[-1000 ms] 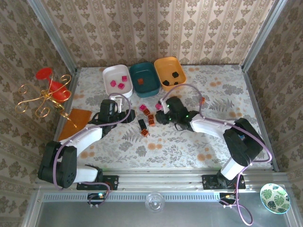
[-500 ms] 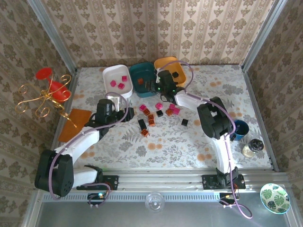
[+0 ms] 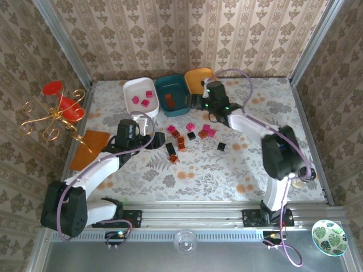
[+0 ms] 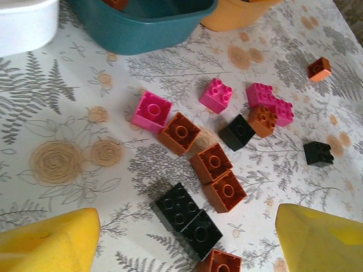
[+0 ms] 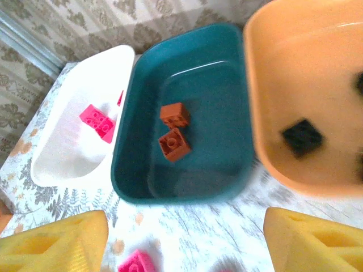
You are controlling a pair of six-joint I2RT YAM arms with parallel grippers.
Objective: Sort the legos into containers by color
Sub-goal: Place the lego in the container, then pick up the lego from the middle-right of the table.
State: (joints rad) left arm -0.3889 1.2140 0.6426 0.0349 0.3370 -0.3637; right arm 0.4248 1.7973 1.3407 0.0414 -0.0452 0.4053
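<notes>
Opens the right gripper (image 5: 184, 241), now empty, over the dark teal tray (image 5: 187, 195) — makes two orange-red legos (image 5: 173, 144) inside. Holds the left gripper (image 4: 184, 243) open above the leftover pile (image 4: 212, 161).

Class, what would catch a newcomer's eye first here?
A white plastic tray, a dark teal tray and an orange tray line the table's far edge. Small pink, orange-red and black plastic blocks lie scattered mid-table, and a red-and-gold wire ornament stands at left.
</notes>
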